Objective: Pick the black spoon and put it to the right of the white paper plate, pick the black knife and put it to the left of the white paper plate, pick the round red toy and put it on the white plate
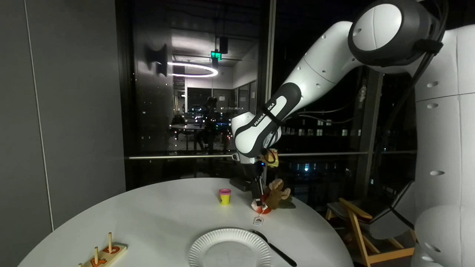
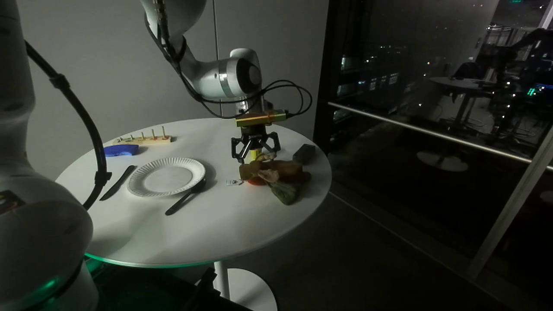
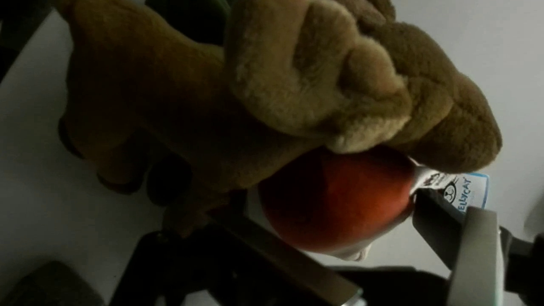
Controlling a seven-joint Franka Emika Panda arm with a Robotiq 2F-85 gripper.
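Wrist view: my claw (image 3: 327, 204) is spread wide, round red toy (image 3: 344, 199) between its fingers (image 3: 478, 255), set for a squeeze I think; contact too dark to call. Brown plush (image 3: 272, 93) just beside the claw leans on or over the toy, can't tell which, might drag along. Black spoon (image 2: 185, 199) on the claw's side of the white paper plate (image 2: 167, 180), black knife (image 2: 117, 183) beyond it, flanking like a place setting, so likely only the toy is left

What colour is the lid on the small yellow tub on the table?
The lid is pink; it shows best in an exterior view.
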